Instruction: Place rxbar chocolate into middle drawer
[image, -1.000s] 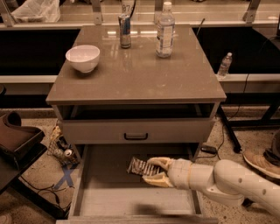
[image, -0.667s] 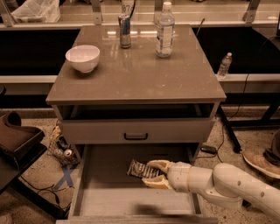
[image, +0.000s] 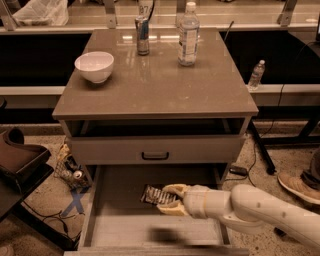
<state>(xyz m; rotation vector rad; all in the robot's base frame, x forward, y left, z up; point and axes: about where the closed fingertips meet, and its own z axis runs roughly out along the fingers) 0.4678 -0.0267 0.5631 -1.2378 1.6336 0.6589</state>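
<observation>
**In the open drawer, gripping the bar**

Inside the wide, shallow grey middle drawer (image: 91, 212), standing open beneath the flat grey drawer front (image: 200, 150): reaches in from the right with the cream two-finger gripper (image: 169, 200), pinching the small flat dark-wrapped rxbar chocolate (image: 151, 194) over the pale floor's rear half. Cannot tell whether bar touches floor. Up on the brown cabinet top (image: 155, 90): round white bowl (image: 94, 65), slim metal can (image: 143, 35), clear plastic bottle (image: 188, 34).
</observation>
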